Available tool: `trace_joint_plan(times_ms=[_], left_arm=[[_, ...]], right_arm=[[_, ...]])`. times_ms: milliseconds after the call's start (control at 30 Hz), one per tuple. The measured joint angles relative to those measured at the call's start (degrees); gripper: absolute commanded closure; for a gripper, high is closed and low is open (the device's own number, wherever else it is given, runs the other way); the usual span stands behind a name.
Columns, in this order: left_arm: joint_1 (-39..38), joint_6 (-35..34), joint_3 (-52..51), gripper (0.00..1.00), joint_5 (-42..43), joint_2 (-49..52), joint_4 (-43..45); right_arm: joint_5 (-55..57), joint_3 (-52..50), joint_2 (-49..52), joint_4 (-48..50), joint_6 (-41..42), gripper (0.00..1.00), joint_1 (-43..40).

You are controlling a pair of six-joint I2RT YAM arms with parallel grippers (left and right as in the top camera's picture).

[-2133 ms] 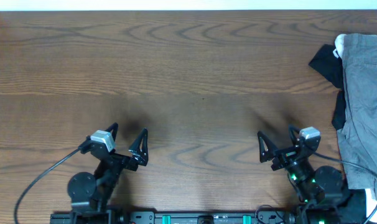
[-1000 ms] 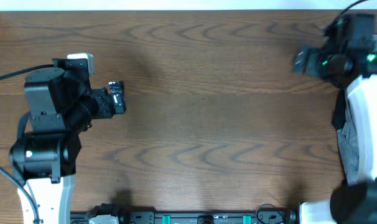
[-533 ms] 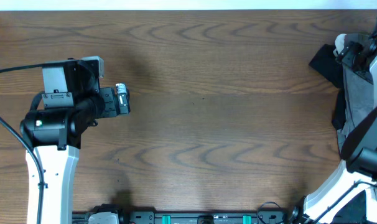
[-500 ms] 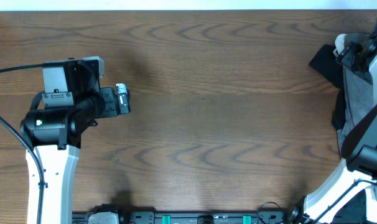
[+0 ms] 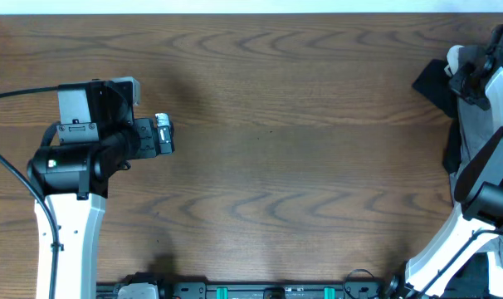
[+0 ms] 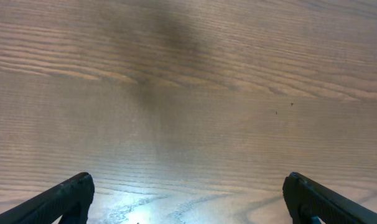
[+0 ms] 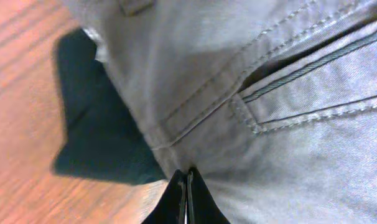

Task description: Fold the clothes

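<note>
The clothes, grey-olive shorts (image 5: 471,124), lie in a pile at the table's far right edge. Close up, the shorts (image 7: 288,74) show a stitched pocket and seams. My right gripper (image 5: 471,79) hangs over the top of that pile, largely hidden under its own wrist. In the right wrist view this gripper (image 7: 187,177) has its fingers pressed together, with nothing between them, above the shorts' left edge. My left gripper (image 5: 163,134) hovers over bare wood at the left. Its fingers (image 6: 70,196) stand wide apart with nothing between them.
A black garment (image 5: 432,83) sticks out from under the shorts toward the table's middle, and it also shows just left of the shorts' left edge. A white garment (image 5: 455,56) peeks out at the pile's top. The wooden table (image 5: 301,166) stretches between the two arms.
The right gripper's fingers have closed over the pile. The left arm has stayed where it was half a second ago.
</note>
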Motion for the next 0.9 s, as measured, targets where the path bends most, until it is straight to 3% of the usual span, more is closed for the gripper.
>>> trace_joint_plan(times_ms=[133, 267, 433, 567, 667, 700, 767, 867, 900], left_arm=[[-0.02, 0.15, 0.00, 0.28, -1.14, -1.25, -0.02], [0.00, 0.85, 0.31, 0.28, -4.79, -4.55, -0.07], [0.00, 0.76, 5.90, 0.27, -12.22, -9.86, -0.02], [0.00, 0.63, 12.20, 0.26, -17.11, -13.75, 0.02], [0.00, 0.61, 15.50, 0.26, -19.02, -16.02, -0.33], [0.00, 0.61, 16.24, 0.26, -19.58, -16.59, -0.92], [0.00, 0.61, 16.70, 0.26, -20.11, -16.87, -3.26], [0.00, 0.74, 16.59, 0.19, -19.96, -15.63, -8.57], [0.00, 0.61, 16.55, 0.18, -19.71, -14.84, -10.03]], right_arm=[[-8.17, -0.09, -5.75, 0.72, -3.19, 0.99, 0.35], [-18.21, 0.04, -17.31, 3.19, -6.67, 0.99, 3.41], [-26.14, 2.19, -30.18, 3.56, -9.16, 0.99, 15.23], [-27.56, 2.58, -31.08, 2.32, -10.56, 0.99, 25.29], [-20.70, 2.29, -27.91, 0.22, -10.71, 0.98, 32.02], [-16.83, 2.10, -26.75, -0.55, -10.23, 0.93, 33.42], [-8.94, 1.77, -24.74, -1.92, -8.52, 0.68, 34.38], [2.27, 1.46, -22.32, -4.22, -6.16, 0.42, 31.95], [4.55, 1.46, -21.73, -4.94, -5.42, 0.37, 30.47]])
